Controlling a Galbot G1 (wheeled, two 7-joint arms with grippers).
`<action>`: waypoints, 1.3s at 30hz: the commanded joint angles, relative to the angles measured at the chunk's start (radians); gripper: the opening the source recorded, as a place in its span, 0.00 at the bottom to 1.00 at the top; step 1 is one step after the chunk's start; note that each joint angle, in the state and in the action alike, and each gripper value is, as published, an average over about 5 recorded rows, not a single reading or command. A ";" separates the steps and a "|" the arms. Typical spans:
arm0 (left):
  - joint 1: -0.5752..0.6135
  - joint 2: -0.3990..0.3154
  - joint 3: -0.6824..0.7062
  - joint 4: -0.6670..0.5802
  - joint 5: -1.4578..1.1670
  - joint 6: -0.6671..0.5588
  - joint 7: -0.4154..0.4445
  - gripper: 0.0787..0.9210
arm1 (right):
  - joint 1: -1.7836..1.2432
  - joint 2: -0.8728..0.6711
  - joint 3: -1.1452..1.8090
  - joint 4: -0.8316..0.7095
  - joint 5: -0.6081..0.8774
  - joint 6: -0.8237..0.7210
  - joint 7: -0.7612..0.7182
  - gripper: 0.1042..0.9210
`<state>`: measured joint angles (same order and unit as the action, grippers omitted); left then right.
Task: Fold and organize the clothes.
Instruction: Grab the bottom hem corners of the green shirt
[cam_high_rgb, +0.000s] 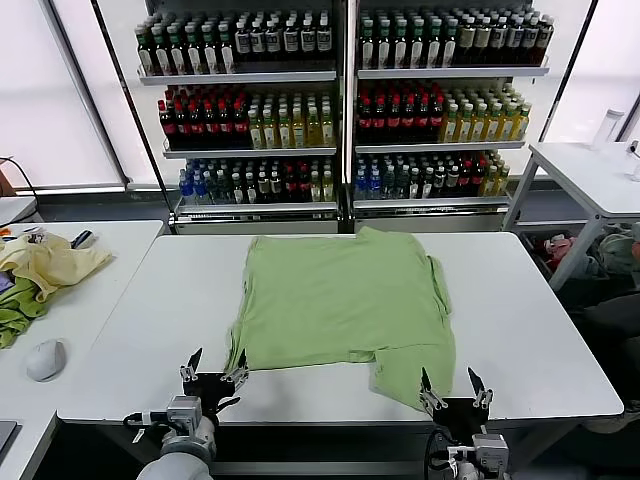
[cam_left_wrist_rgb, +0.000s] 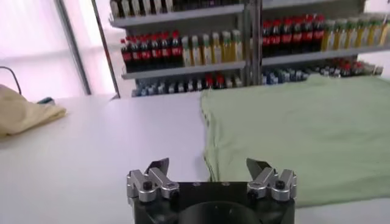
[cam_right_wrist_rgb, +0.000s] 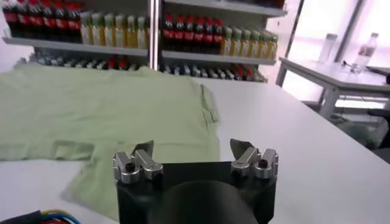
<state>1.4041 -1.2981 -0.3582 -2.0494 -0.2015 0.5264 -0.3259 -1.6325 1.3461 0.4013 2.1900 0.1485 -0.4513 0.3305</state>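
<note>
- No brand, label or writing can be read anywhere; the bottle labels on the shelves (cam_high_rgb: 345, 75) are too small to make out.
- One light green shirt (cam_high_rgb: 340, 300) lies spread flat on the middle of the white counter (cam_high_rgb: 150, 320). Its plain side faces up and one sleeve reaches toward the near right edge.
- Two tools show at the near edge of the counter, both empty.
- The left tool (cam_high_rgb: 214, 366) hangs over the counter edge just beside the shirt's near left corner, its fingers spread apart; the left wrist view shows the shirt's left edge between them.
- The right tool (cam_high_rgb: 452, 384) stands just beside the near sleeve, fingers likewise apart and gripping nothing; in the right wrist view (cam_right_wrist_rgb: 194, 149) the sleeve lies just ahead of it.
- A second counter to the left carries one pale yellow garment (cam_high_rgb: 52, 262), one darker green cloth (cam_high_rgb: 15, 318) and one white mouse (cam_high_rgb: 45, 358).
- Behind stand two shelf units, three rows each, packed with bottles; too many to count.
</note>
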 joint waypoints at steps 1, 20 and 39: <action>-0.100 0.031 0.031 0.127 -0.055 0.057 -0.040 0.88 | -0.008 0.001 -0.011 -0.016 0.003 -0.040 0.024 0.88; -0.082 0.024 0.051 0.113 -0.133 0.055 -0.021 0.67 | 0.025 -0.003 -0.013 -0.069 0.165 -0.066 0.033 0.52; -0.039 0.046 0.035 0.036 -0.146 -0.100 0.011 0.05 | 0.011 -0.042 0.039 0.004 0.202 0.107 -0.103 0.03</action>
<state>1.3508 -1.2637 -0.3204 -1.9636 -0.3607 0.5500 -0.3228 -1.6182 1.3077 0.4271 2.1728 0.3588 -0.4203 0.2682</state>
